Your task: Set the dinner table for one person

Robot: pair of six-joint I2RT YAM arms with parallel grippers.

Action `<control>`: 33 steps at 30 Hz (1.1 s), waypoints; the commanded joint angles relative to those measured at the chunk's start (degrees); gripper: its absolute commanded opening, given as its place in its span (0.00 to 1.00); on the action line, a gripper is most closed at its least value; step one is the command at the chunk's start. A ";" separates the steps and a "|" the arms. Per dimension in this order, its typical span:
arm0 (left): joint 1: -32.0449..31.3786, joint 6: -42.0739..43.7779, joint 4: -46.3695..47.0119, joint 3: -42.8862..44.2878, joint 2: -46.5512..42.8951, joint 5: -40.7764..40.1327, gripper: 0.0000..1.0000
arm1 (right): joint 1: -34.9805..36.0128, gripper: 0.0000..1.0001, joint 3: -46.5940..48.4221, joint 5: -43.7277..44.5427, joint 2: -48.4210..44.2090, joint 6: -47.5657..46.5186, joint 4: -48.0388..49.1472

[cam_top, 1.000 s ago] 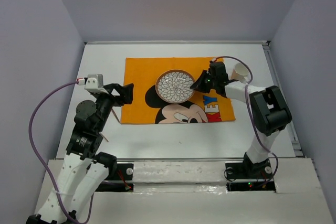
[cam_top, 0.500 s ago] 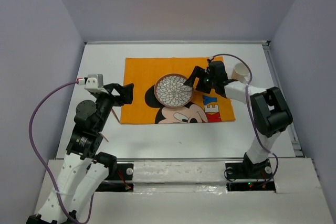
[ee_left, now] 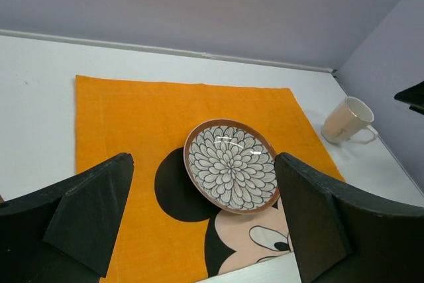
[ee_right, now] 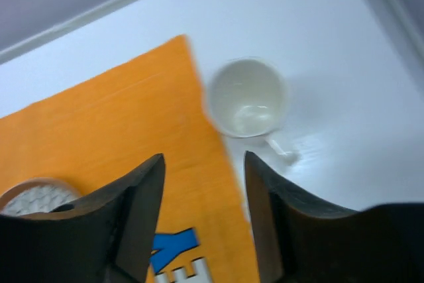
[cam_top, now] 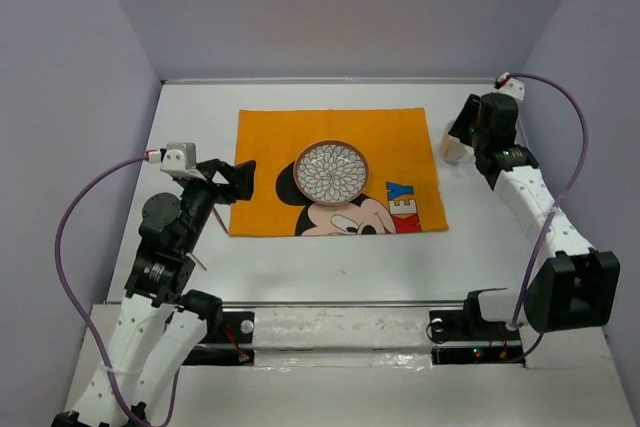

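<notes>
A flower-patterned plate with a brown rim (cam_top: 332, 172) lies on the orange Mickey Mouse mat (cam_top: 270, 147), which is spread on the white dinner table (cam_top: 195, 112). A cream cup (cam_top: 451, 150) stands on the table just off the mat's right edge. My right gripper (cam_top: 457, 133) hovers over the cup and partly hides it in the top view. In the right wrist view the cup (ee_right: 248, 97) lies ahead of the right gripper (ee_right: 202, 210), whose jaws are open and hold nothing. My left gripper (cam_top: 238, 179) hangs wide open over the mat's left edge. Its view shows the plate (ee_left: 230, 173) ahead.
A thin metal rim (cam_top: 340, 80) runs along the table's far edge, with grey walls close behind and on both sides. The cup (ee_left: 348, 122) sits near the right wall. The left arm's purple cable (cam_top: 70, 217) loops out past the table's left side.
My right gripper opened off the plate's right rim, then swung away to the right and now hangs over the cup. The plate stays on the mat. The left arm has not moved.
</notes>
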 commanded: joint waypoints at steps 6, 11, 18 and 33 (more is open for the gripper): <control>-0.74 0.56 2.97 -0.47 -0.95 1.18 0.99 | -8.34 0.66 4.20 9.31 12.24 -1.22 -5.83; -1.36 0.56 2.97 -0.47 -0.87 1.27 0.99 | -9.40 0.59 6.05 6.32 18.03 0.10 -4.25; -1.54 0.47 2.97 -0.47 -0.78 1.27 0.99 | -9.40 0.51 8.34 5.45 20.42 0.54 -2.23; -1.45 0.38 3.15 -0.55 0.10 1.71 0.99 | -9.40 0.58 10.00 7.81 14.26 1.07 -1.61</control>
